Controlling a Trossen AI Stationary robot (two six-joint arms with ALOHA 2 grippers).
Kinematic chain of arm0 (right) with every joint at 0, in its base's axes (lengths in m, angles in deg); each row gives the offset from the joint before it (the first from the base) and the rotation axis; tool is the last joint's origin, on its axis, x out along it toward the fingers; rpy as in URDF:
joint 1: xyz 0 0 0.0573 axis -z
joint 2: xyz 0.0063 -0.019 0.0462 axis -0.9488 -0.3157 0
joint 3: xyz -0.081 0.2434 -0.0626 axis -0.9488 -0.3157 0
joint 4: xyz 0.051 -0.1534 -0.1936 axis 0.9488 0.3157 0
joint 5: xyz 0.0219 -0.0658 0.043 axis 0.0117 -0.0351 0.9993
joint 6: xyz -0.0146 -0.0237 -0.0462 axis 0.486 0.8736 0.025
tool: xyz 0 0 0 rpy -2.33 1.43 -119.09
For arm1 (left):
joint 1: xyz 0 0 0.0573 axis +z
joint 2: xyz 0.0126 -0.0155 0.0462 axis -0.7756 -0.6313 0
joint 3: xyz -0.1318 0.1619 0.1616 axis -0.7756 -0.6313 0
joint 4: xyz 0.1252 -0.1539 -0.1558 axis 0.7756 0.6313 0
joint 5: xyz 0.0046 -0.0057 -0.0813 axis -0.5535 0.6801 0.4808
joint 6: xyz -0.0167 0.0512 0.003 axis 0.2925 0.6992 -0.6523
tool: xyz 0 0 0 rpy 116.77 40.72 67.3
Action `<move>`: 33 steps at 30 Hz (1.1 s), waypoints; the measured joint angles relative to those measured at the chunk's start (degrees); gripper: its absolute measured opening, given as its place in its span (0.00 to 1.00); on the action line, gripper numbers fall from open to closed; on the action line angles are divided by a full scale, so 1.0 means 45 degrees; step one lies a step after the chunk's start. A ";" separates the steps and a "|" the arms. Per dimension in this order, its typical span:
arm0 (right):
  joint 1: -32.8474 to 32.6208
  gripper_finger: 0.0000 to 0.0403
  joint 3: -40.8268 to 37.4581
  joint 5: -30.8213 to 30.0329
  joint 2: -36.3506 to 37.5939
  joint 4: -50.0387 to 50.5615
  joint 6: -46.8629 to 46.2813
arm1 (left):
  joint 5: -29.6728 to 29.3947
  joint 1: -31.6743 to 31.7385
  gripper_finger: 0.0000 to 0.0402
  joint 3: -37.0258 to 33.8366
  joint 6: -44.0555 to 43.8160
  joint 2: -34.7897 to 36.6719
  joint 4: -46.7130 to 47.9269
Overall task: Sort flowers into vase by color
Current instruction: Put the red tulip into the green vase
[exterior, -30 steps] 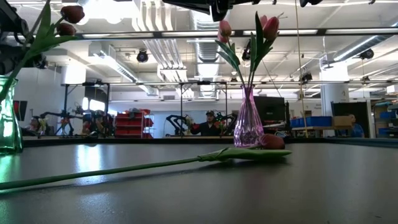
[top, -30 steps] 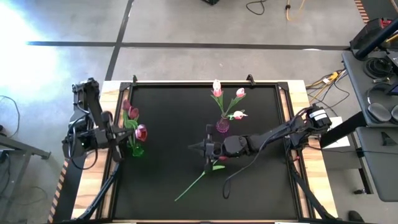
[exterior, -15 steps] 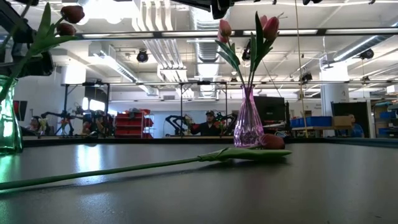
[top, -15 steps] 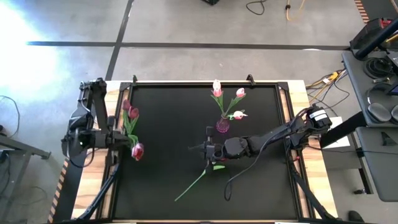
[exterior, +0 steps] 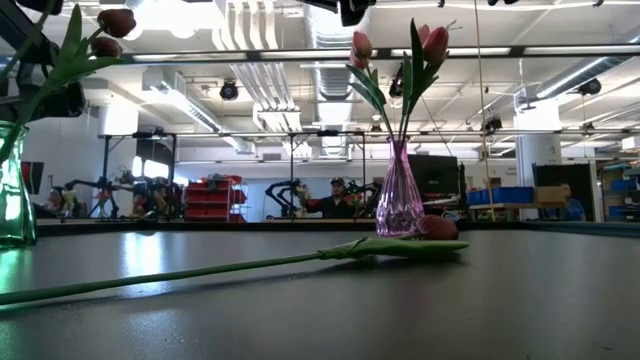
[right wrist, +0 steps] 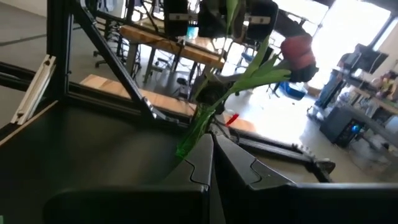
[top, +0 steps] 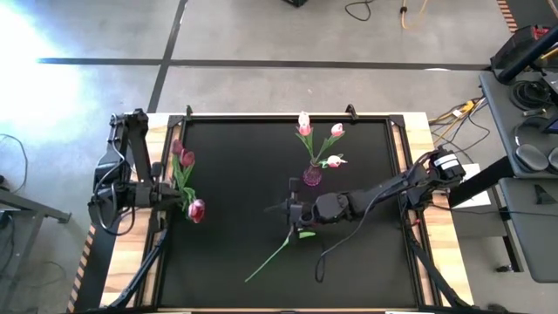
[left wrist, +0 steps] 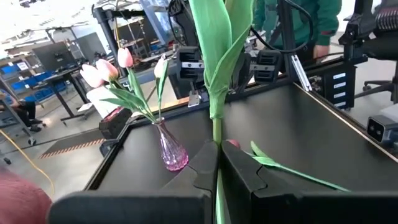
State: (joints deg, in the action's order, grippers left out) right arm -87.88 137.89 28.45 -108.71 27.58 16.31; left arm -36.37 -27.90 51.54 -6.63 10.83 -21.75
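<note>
A clear pink glass vase (top: 311, 176) holding pale pink tulips (top: 304, 124) stands behind the middle of the black table mat (top: 244, 157). A clear green glass vase (exterior: 14, 190) with dark red tulips (top: 181, 153) stands at the mat's left edge. One long-stemmed tulip (top: 277, 251) lies flat in front of the pink vase, near the middle.

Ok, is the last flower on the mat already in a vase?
No, the flower lies flat on the black mat, outside the pink vase.
</note>
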 joint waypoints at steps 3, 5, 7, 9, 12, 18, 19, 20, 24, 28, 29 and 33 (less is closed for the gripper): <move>0.0077 0.02 0.0000 0.0543 -0.0014 -0.0819 0.0284 | -0.0172 0.0000 0.00 0.0042 -0.0082 -0.0108 -0.0013; 0.0301 0.02 0.0020 0.1648 -0.0137 -0.1832 0.0291 | -0.0381 0.0000 0.00 0.0207 -0.0168 -0.0180 -0.0019; 0.0646 0.02 0.0024 0.2894 -0.0456 -0.2917 0.0032 | -0.0478 0.0000 0.00 0.0480 -0.0412 -0.0195 -0.0065; 0.1040 0.02 0.0093 0.3533 -0.0890 -0.3878 -0.0320 | -0.0515 0.0015 0.00 0.0683 -0.0615 -0.0233 -0.0098; 0.1554 0.02 0.0759 0.3662 -0.1639 -0.4240 -0.0696 | -0.0505 0.0024 0.00 0.0833 -0.0880 -0.0323 -0.0102; 0.1965 0.12 0.2992 0.3999 -0.3439 -0.4180 -0.0766 | -0.0730 0.0173 0.00 0.0698 -0.1435 -0.0667 -0.0513; 0.1999 0.15 0.3412 0.3996 -0.3671 -0.4181 -0.0672 | -0.0733 0.0235 0.00 0.0667 -0.1510 -0.0776 -0.0578; 0.2012 0.18 0.3802 0.3981 -0.3857 -0.4174 -0.0660 | -0.0748 0.0291 0.00 0.0641 -0.1593 -0.0906 -0.0636; 0.2119 0.31 0.5437 0.3897 -0.4502 -0.4146 -0.0527 | -0.0819 0.0661 0.00 0.0588 -0.2030 -0.1531 -0.0824; 0.2136 0.40 0.6804 0.3904 -0.4982 -0.3104 -0.0466 | -0.0821 0.1244 0.00 0.0588 -0.2625 -0.2127 -0.1017; 0.2130 0.41 0.7088 0.3904 -0.5076 -0.2840 -0.0467 | -0.0821 0.1429 0.00 0.0588 -0.2742 -0.2305 -0.1058; 0.2125 0.42 0.8010 0.3902 -0.5460 -0.2184 -0.0469 | -0.0761 0.2052 0.00 0.0583 -0.2856 -0.2909 -0.1336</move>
State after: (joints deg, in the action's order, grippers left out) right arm -78.32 173.94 46.01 -133.28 17.75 14.20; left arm -39.79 -18.67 54.16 -19.48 -2.26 -27.76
